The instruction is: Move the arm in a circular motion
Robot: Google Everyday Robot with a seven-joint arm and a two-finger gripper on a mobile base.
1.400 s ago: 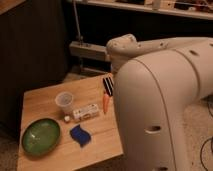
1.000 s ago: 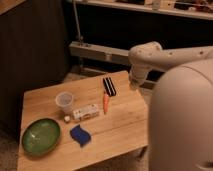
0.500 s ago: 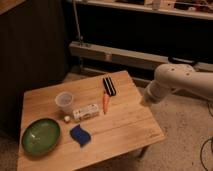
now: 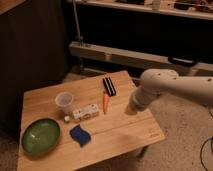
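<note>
The arm comes in from the right border of the view as a thick off-white tube. It bends at a round joint and then goes down and to the left. The gripper is at this low end, over the right part of the wooden table, close to its right edge. If the gripper is clenched or released, I cannot tell, because only a dark tip is seen there. Nothing appears to be grasped by it.

All things on the table lie on the left side of the gripper in the view. The green bowl is the farthest from it, at the left front corner. The blue cloth lies to the left and lower, between the bowl and the gripper. The clear plastic cup stands upright far to the left, at about the same height as the gripper. The white box lies just beside the cup. The black object is to the upper left, near the back edge. The orange carrot is the nearest thing to the gripper, but apart from it. A small white piece lies below the cup.
</note>
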